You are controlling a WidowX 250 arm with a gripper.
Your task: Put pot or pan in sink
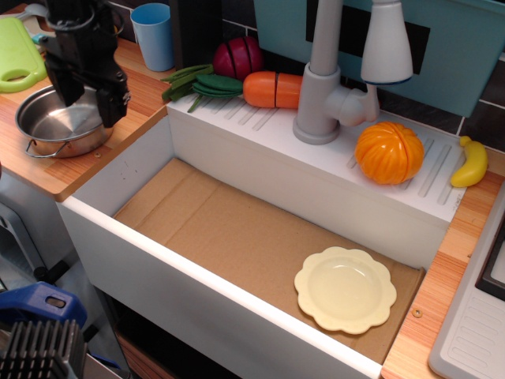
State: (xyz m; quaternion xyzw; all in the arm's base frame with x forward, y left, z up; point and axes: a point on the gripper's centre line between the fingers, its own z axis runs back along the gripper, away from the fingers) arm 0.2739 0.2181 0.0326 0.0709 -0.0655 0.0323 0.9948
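While the green cutting board lies at the far left on the wooden surface, the shiny pot sits just beside it, near the left wall of the sink. The pot is on the surface, not in the sink. One thin wire handle sticks out at its lower left.

Right over the pot hangs the black tool. Its two fingers point down and stand apart. One finger is over the left side of the pot and the other is at the pot's right rim. Whether they touch the pot cannot be told.

Behind the tool stands a blue cup. Next come green beans, a dark red round toy and an orange carrot. The beans and the carrot lie on the white ridged ledge.

The sink is a big white box with a brown cardboard floor. A pale yellow plate with a wavy edge lies flat in its right corner, near the front.

On the ledge stands the grey faucet. To its right sits an orange pumpkin toy, and a yellow banana lies at the far right end of the ledge.
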